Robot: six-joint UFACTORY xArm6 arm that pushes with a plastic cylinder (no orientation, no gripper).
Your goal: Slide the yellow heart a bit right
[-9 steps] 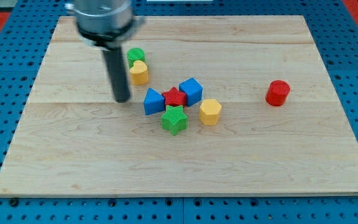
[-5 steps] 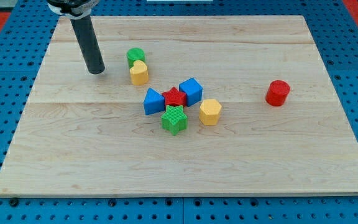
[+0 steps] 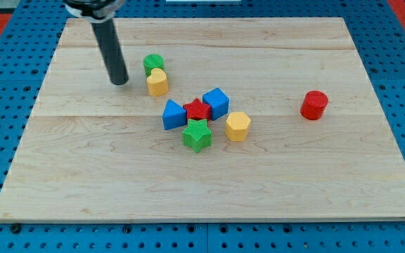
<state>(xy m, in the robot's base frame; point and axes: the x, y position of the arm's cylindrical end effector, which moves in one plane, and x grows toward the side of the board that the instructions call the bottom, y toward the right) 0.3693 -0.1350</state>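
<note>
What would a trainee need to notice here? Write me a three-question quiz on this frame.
1. True or false: my tip touches the yellow heart.
2. Which block touches the yellow heart on its upper side? A) green block B) red cylinder C) yellow hexagon
3. Fill in: the red star sits between the blue triangle and the blue ____.

Key: 1 false, it stands apart at the heart's left; 2 A; 3 cube.

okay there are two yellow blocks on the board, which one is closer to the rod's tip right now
The yellow heart, touching the green block near the view's top. My tip sits just to its left, apart from it. The yellow hexagon lies farther right, beyond the centre cluster.
</note>
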